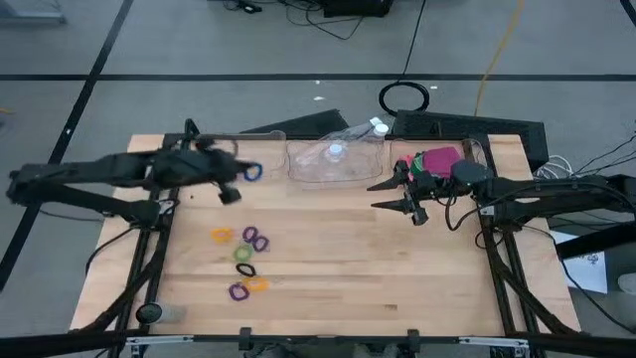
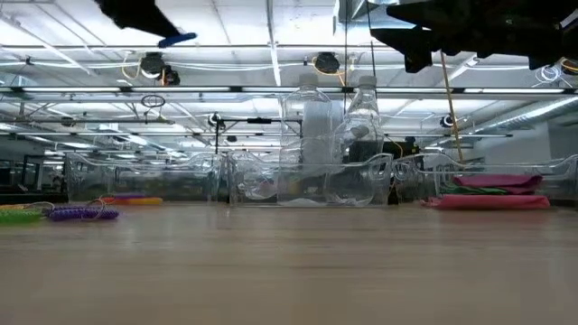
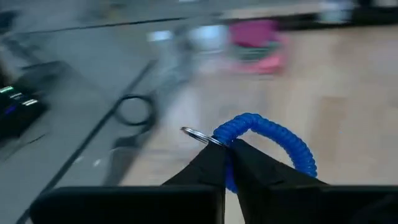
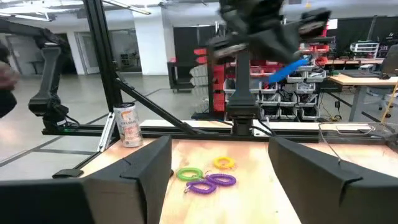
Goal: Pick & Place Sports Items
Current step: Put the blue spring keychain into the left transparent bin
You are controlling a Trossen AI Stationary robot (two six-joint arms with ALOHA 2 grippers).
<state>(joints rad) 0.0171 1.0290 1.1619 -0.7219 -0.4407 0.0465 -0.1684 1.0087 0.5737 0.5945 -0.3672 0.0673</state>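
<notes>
1. High view: the left gripper (image 1: 245, 173) hangs above the tabletop (image 1: 348, 278), its jaws pinched on a blue ring (image 1: 252, 172). A cluster of rings (image 1: 243, 261) in orange, purple, green and black lies nearer the front edge than that gripper. The right gripper (image 1: 383, 195), jaws spread wide and empty, sits beside the pink piece (image 1: 437, 159), which lies in a clear tray (image 1: 479, 151).
2. Low view: purple ring (image 2: 81, 214) rests on the tabletop; the pink piece is stacked with green ones, well apart from it.
3. Left wrist view: the coiled blue ring is clamped between dark fingers (image 3: 205, 171).
4. Right wrist view: wide jaws frame the ring cluster.
</notes>
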